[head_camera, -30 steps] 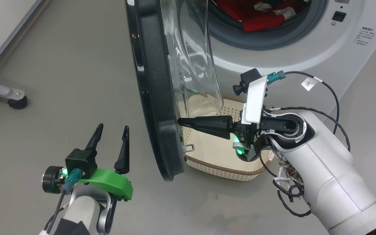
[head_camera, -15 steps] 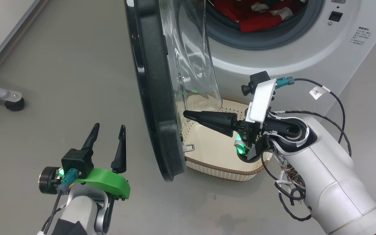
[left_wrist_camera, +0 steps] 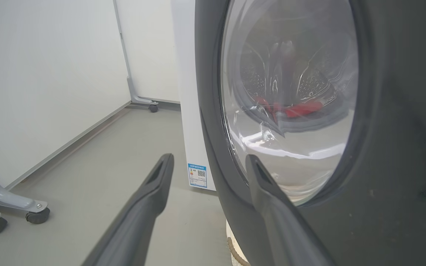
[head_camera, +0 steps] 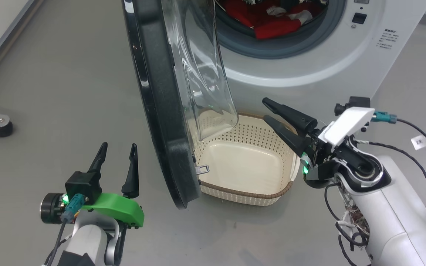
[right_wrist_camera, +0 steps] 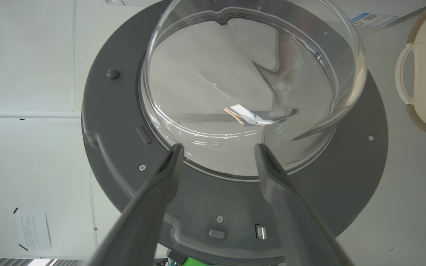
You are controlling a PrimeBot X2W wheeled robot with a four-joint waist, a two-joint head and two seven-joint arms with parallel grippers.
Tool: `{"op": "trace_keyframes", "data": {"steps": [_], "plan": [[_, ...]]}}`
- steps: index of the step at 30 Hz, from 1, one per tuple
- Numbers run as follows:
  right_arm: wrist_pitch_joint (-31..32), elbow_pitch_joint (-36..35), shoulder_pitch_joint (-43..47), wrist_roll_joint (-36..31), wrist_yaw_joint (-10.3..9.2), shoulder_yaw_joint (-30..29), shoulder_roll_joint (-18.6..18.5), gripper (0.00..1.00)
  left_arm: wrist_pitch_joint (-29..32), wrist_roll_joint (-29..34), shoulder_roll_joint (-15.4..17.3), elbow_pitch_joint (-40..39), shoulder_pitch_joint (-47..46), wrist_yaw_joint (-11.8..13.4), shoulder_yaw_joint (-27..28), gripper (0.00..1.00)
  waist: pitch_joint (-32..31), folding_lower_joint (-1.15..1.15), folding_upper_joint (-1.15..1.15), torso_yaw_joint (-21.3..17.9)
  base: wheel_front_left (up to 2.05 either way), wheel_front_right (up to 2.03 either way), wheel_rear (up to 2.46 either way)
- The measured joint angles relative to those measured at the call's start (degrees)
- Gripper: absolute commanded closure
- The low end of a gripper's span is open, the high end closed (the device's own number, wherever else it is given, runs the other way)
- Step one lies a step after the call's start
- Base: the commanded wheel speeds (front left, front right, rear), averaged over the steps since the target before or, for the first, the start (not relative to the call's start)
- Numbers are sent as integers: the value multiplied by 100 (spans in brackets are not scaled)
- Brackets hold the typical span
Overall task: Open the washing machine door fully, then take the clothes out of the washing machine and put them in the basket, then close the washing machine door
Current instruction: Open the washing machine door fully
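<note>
Right end effector (head_camera: 265,108) agape near black-rimmed glass door (head_camera: 157,111)

This looks like a robot test room or lab rather than a home laundry. A white front-loading washing machine (head_camera: 309,74) stands on a bare, seamless grey floor (head_camera: 68,92), with a cream perforated basket (head_camera: 242,197) on the floor just in front of it. To the left are plain white walls (left_wrist_camera: 43,74) and a grey metal frame (left_wrist_camera: 13,205) on castors, and a printed sheet of paper (right_wrist_camera: 32,229) is stuck to a white panel (right_wrist_camera: 24,166).
</note>
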Motion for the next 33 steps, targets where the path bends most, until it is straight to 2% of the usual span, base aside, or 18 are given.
{"op": "trace_keyframes", "data": {"steps": [6,15,25,27,33], "plan": [[-990,-309,461,-892,0,-193,-164,0,0,0,0,5,46,0,-20,0,-43,0,0,-60,0,0,0],[-2833,-494,984,-2824,0,-122,-570,0,0,-44,0,5,54,0,-18,0,-77,0,0,-68,0,0,0],[-4860,-315,1020,-5248,-3,149,-1202,0,0,-44,0,33,108,2,42,0,-138,0,0,-104,0,0,0],[-4847,-290,1017,-5676,-76,237,-1272,0,0,-43,0,34,108,2,43,0,-150,0,0,-115,0,0,0],[-4648,-187,1006,-6611,-560,352,-1277,0,0,-43,0,34,112,2,55,0,-167,0,0,-137,0,0,0]]}}
